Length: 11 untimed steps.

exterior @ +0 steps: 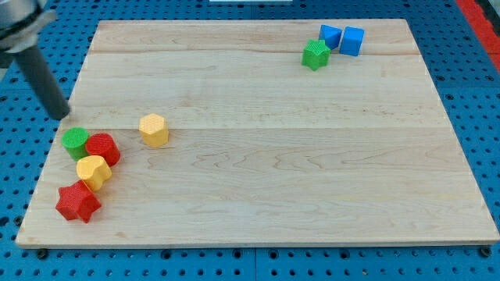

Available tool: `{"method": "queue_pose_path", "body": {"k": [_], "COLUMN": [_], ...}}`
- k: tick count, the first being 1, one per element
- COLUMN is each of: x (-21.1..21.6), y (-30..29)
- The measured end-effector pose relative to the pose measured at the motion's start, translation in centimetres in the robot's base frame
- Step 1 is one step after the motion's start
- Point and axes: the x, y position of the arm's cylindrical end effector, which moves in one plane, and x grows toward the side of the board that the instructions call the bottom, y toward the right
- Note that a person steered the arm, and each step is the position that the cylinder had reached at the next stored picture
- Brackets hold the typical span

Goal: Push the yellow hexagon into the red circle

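The yellow hexagon (154,129) sits alone on the board (258,187), just to the view's right of the red circle (102,149) with a small gap between them. My tip (62,116), a bare rod with nothing to clench or release, stands up-left of the red circle, on the wrong side. If I push off-centre, the hexagon may slide past. The red circle touches a green circle (76,142) and a second yellow block (94,172), with a red star (78,202) below; a hard shove would scatter them. Blue blocks (342,37) and a green star (316,55) lie far off.
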Motion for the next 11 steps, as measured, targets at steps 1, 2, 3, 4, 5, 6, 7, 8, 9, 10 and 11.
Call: {"method": "queue_pose_path", "body": {"k": [1, 2, 3, 4, 5, 6, 7, 8, 9, 10, 11], "x": [3.5, 3.7, 4.8, 2.4, -2.0, -3.2, -2.3, -0.5, 2.0, 3.2, 3.1], "y": [0.8, 4.0, 7.0, 2.8, 8.8, 16.8, 18.0, 17.2, 15.8, 13.1, 10.9]}}
